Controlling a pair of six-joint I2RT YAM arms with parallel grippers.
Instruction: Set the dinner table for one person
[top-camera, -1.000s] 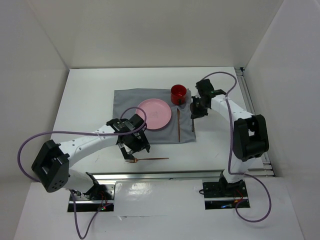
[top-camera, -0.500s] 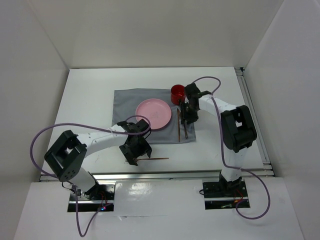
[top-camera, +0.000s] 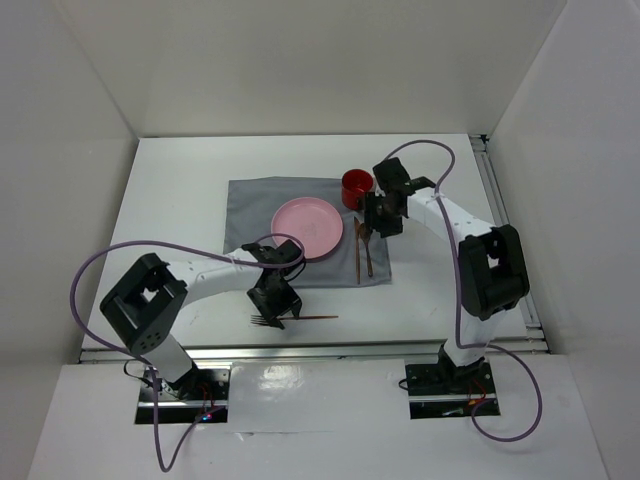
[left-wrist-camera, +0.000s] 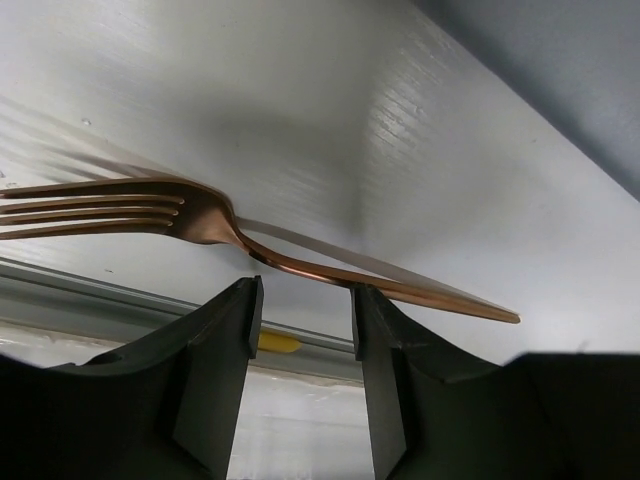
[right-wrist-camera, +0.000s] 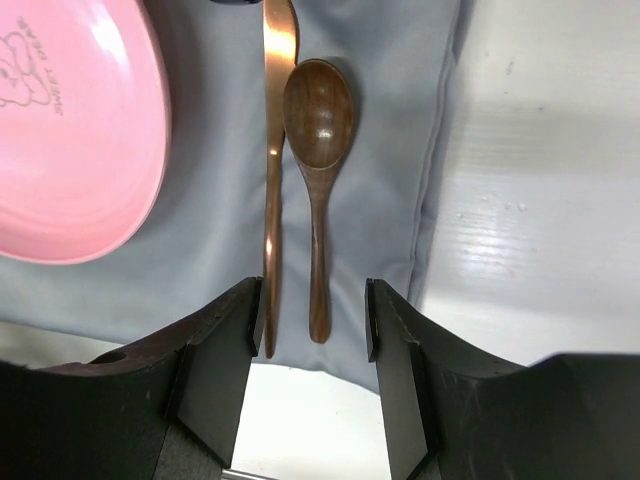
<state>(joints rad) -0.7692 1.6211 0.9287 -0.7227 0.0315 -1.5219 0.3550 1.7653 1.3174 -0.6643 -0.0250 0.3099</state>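
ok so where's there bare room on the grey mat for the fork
The grey mat is bare left of the pink plate, out to its left edge. Right of the plate is crowded: a copper utensil and wooden spoon lie side by side, the red cup sits at the far corner, and the right gripper hovers there.

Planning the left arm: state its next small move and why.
Probably shut the left gripper on the copper-coloured metal fork: its open fingers are close to the fork's handle, lying on the white dinner table, off the grey cloth mat.
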